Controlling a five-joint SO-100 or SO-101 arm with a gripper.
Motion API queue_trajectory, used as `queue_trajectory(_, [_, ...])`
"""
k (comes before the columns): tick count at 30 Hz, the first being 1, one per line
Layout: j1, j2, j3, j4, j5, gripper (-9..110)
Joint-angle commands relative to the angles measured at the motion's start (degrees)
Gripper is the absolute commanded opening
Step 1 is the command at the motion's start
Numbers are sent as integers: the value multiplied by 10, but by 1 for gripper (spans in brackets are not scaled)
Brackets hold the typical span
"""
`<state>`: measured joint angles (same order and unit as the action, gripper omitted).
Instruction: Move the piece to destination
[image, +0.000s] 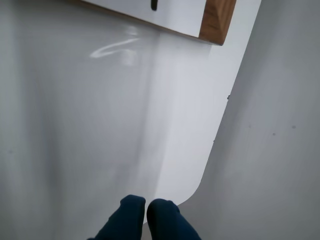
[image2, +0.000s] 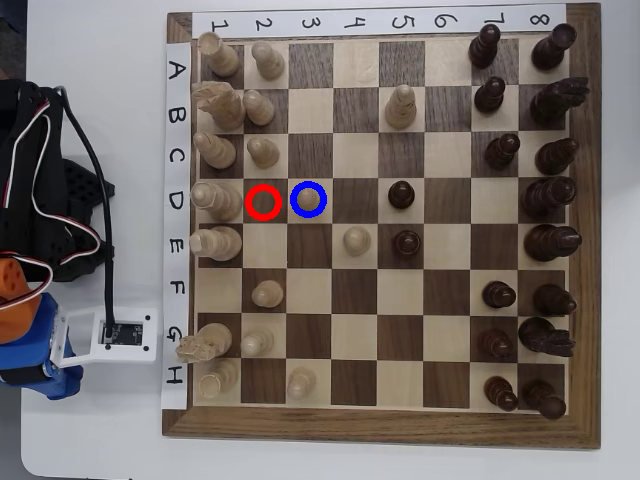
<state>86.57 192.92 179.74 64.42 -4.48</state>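
In the overhead view the piece (image2: 308, 199), a small pale pawn, stands inside the blue ring of the destination (image2: 295, 186), a light square in row D, column 3. Just left of it, the red ring (image2: 262, 201) marks a dark square with nothing on it. My gripper (image: 146, 210) shows at the bottom of the wrist view as two dark blue fingertips pressed together, shut on nothing, over the white table. The arm (image2: 40, 230) sits folded left of the board, well away from the piece. The wrist view does not show the piece.
The chessboard (image2: 580, 440) carries pale pieces on the left columns and dark pieces on the right. Its wooden corner (image: 217, 20) shows at the top of the wrist view. The white table's rounded edge (image: 200, 180) drops to grey floor on the right.
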Motion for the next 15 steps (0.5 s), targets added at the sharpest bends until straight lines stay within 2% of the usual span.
queue_trajectory(1, [46, 33, 1, -49, 28, 0])
queue_trajectory(15, [46, 33, 5, -64, 29, 0])
